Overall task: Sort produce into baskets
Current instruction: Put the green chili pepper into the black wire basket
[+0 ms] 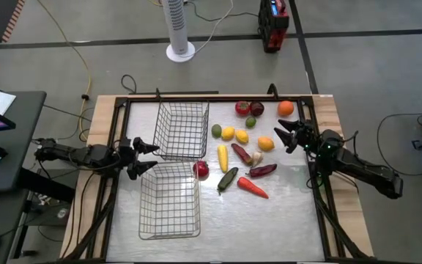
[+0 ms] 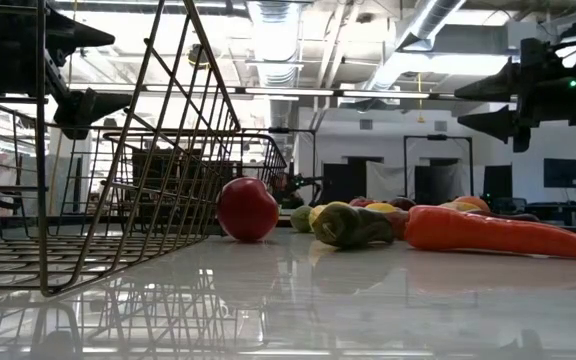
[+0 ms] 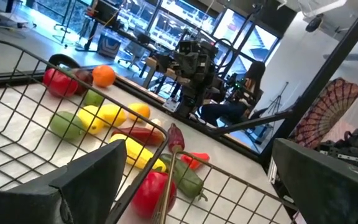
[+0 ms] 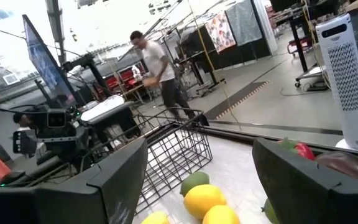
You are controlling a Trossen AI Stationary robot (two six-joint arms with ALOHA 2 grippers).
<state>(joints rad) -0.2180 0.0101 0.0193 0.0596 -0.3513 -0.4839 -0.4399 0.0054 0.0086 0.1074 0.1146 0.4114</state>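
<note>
Two baskets (image 1: 182, 130) (image 1: 169, 201) are seen unfilled from above, produce (image 1: 244, 150) scattered beside them; left gripper (image 1: 145, 157) and right gripper (image 1: 285, 135) are held open; low down, an apple (image 2: 247, 209) is seen beside mesh.

Your left gripper (image 3: 194, 180) shows its two dark fingers (image 3: 82, 183) spread wide, over the basket (image 3: 17, 134) rim. Just beyond that rim lies a red apple (image 3: 151, 193), with a green pepper (image 3: 188, 177) and a red-orange pepper (image 3: 194, 160) beside it. Farther from the rim: yellow corn (image 3: 138, 152), lemons (image 3: 107, 115), a lime (image 3: 67, 124), an orange (image 3: 104, 75) and a tomato (image 3: 58, 81). The right arm (image 3: 194, 68) stands past the produce.
</note>
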